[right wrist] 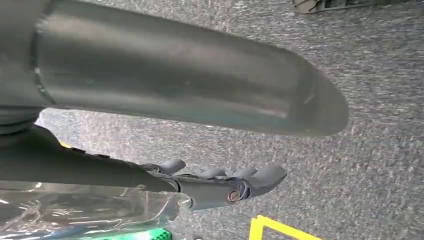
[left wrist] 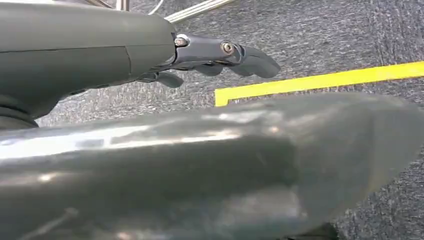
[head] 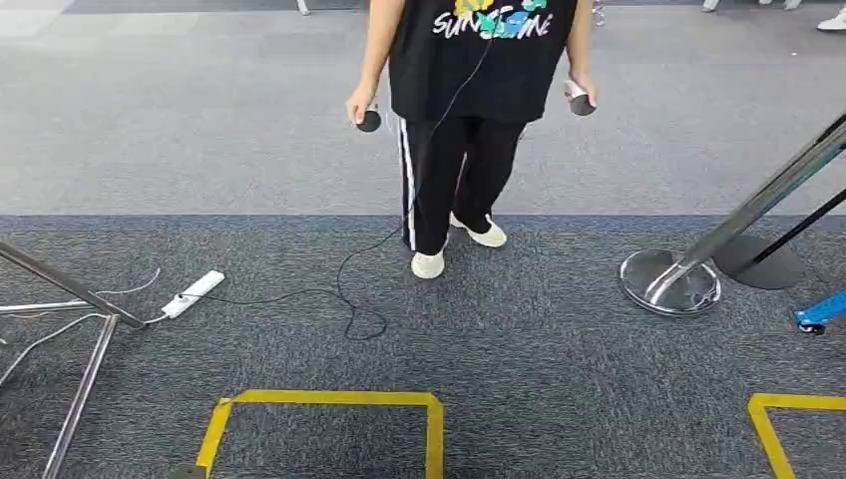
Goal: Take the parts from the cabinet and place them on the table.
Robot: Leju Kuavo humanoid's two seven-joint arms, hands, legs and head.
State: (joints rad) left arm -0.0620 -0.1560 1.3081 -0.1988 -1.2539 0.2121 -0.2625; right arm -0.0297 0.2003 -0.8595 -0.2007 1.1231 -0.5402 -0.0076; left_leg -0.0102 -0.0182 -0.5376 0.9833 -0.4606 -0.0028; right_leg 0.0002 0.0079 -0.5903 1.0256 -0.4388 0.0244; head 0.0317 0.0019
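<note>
Judging by its crinkle, the clear bag beside your right robot hand, whose hold I cannot tell, is perhaps light, slippery film, so pinch gathered plastic; your left robot hand hangs open.

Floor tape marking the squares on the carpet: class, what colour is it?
Yellow; the floor tape shows best in the head view.

— Floor? Grey carpet, darker near, paler far, with yellow tape squares.
— Other things? White power strip with black cable, chrome stanchion base, metal frame legs, standing person.
</note>
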